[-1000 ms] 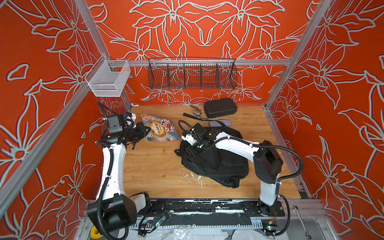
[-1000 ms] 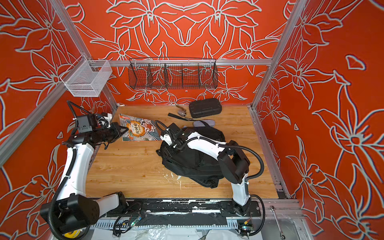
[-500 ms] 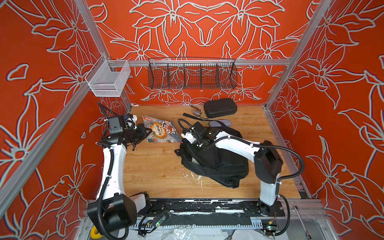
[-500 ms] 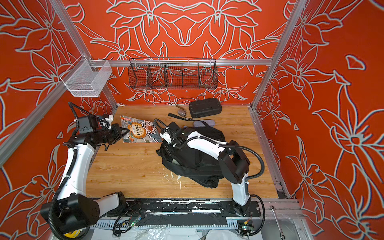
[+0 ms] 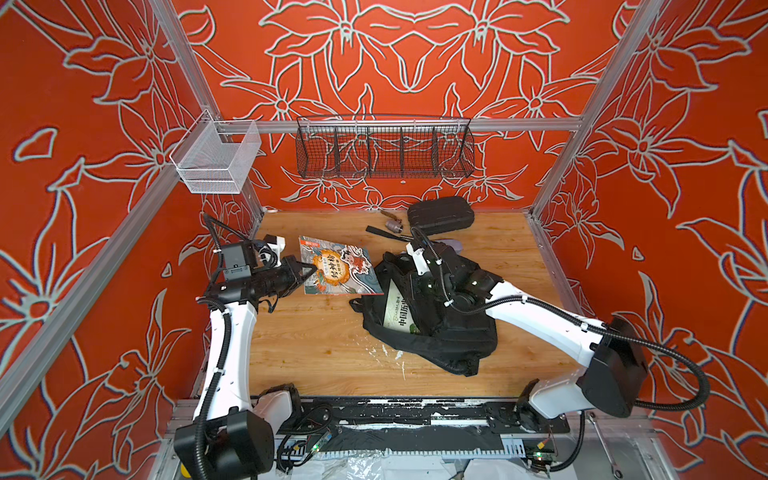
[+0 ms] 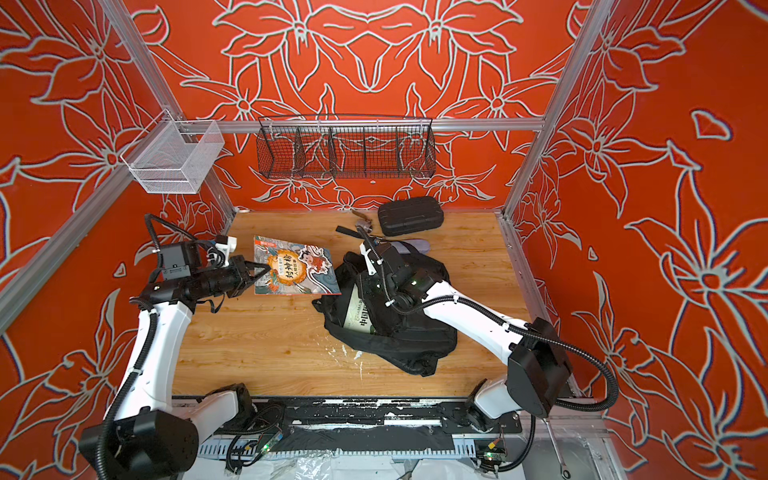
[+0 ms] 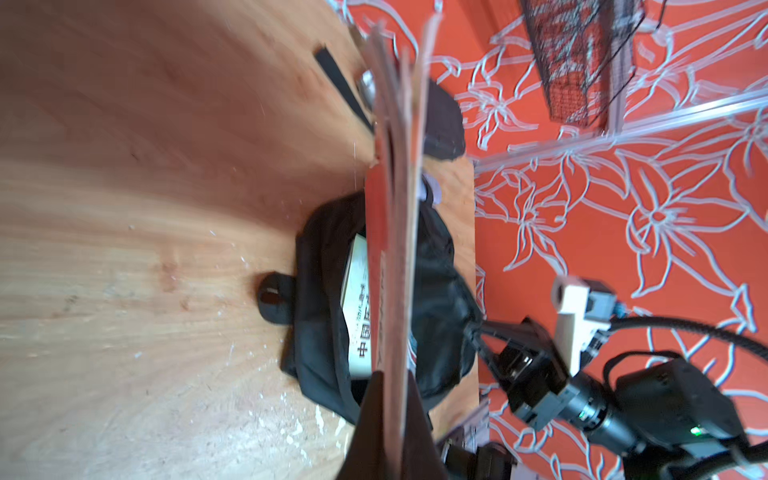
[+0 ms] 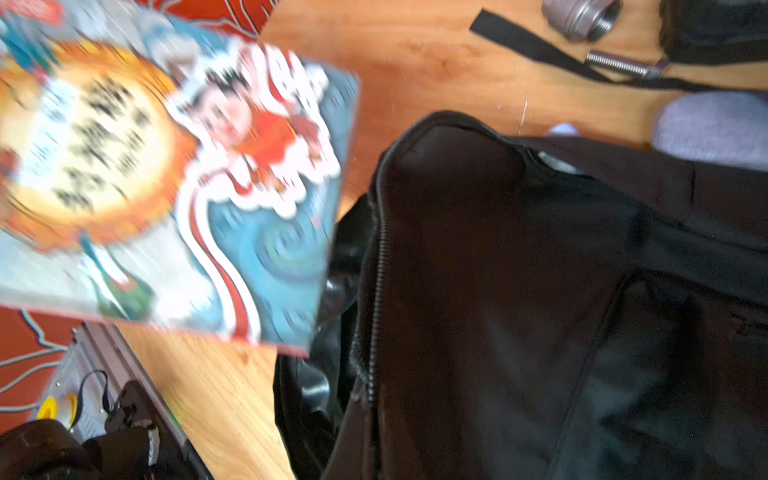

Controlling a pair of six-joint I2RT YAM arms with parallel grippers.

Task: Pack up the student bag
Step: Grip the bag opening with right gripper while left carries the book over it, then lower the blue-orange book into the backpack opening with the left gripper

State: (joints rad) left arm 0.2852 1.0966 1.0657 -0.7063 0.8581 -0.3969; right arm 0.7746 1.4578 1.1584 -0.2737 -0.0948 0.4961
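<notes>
The student bag [image 5: 449, 336] [image 6: 399, 340] lies black and soft on the wooden floor, its mouth facing left. A white and green book [image 5: 397, 311] [image 7: 357, 316] shows inside the mouth. My right gripper [image 5: 411, 291] [image 6: 368, 286] [image 8: 365, 436] is shut on the bag's zippered upper flap [image 8: 374, 270] and holds it up. My left gripper [image 5: 305, 270] [image 6: 259, 270] [image 7: 392, 415] is shut on the left edge of a colourful picture book [image 5: 336, 270] [image 6: 295, 268] [image 8: 166, 187], held above the floor just left of the bag's mouth. The left wrist view shows this book edge-on [image 7: 399, 208].
A rigid black ribbed case [image 5: 440, 215] [image 6: 410, 215] lies at the back. Beside it lie a metal fitting [image 5: 392, 224] [image 8: 582, 16] and a black strap [image 8: 532, 50]. A lilac thing [image 8: 715, 124] pokes out behind the bag. On the back rail hangs a black wire basket [image 5: 384, 147], and on the left wall a white mesh basket [image 5: 216, 160].
My right gripper has shut on the bag's flap, and the mouth now gapes wider with the book inside showing. The left gripper has carried the picture book rightward, nearer the bag.
</notes>
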